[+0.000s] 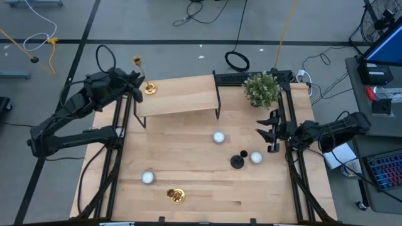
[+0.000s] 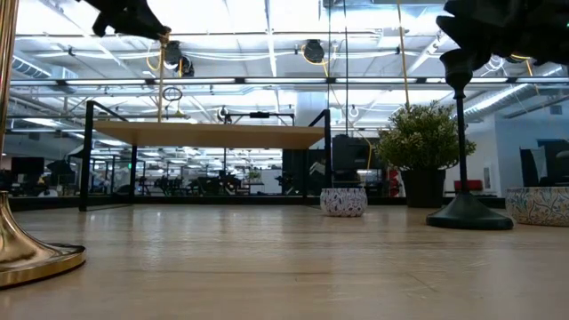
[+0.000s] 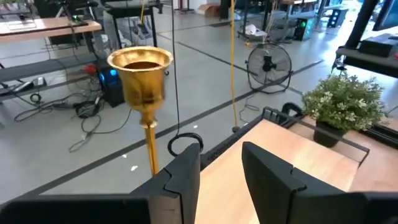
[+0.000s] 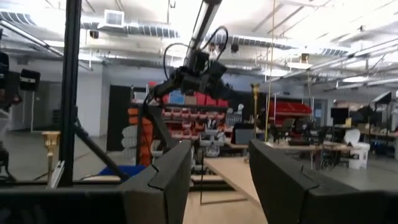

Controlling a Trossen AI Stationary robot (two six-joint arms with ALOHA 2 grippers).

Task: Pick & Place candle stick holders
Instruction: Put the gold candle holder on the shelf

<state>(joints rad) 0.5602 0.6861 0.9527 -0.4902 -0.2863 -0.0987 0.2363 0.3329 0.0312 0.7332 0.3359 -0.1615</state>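
Note:
One tall gold holder (image 1: 148,86) stands by its round base on the left end of the raised wooden shelf (image 1: 182,97). Its cup (image 3: 140,68) and stem (image 3: 151,146) show in the left wrist view. My left gripper (image 1: 134,86) is open beside it, and the stem stands outside the fingers, next to one finger (image 3: 180,180). The second gold holder (image 1: 176,195) stands on the table near the front edge. The short black holder (image 1: 237,161) stands right of centre. My right gripper (image 1: 271,133) is open and empty, above the table's right side. My left gripper's fingers are apart with nothing between them. The gold holder's stem (image 3: 152,163) runs down just behind the outer side of one finger. I cannot tell whether they touch.
Three small white round pieces lie on the table (image 1: 218,137) (image 1: 256,157) (image 1: 147,177). A potted plant (image 1: 262,90) stands at the shelf's right end. Black frame rails run along both table sides (image 1: 292,125).

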